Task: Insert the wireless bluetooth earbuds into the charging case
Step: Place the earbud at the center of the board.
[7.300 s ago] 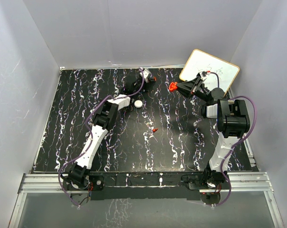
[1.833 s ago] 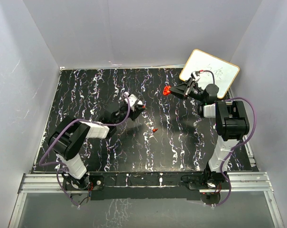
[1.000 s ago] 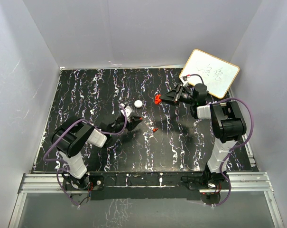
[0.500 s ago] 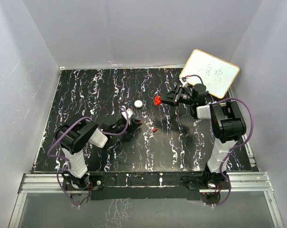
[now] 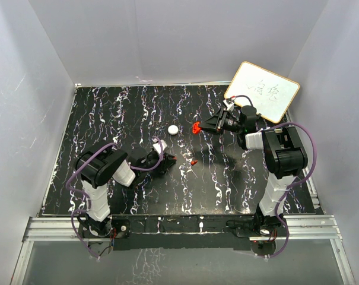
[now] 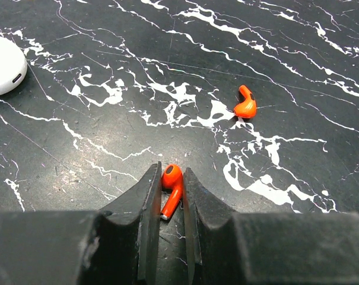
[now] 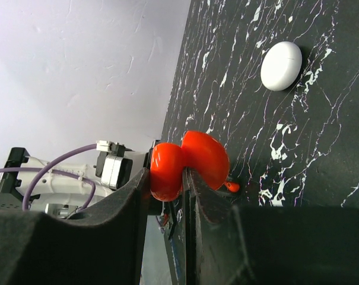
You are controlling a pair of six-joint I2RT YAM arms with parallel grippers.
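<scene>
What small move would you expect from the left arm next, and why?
Probably a release. The left pincer is shut on one red earbud down near the table, while the right pincer holds the red case above the table, so the earbud is likely about to be let go on the table. The other earbud lies loose.

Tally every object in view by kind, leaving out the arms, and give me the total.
red earbuds: 2
red charging case: 1
white oval pod: 1
whiteboard: 1
Total: 5
</scene>
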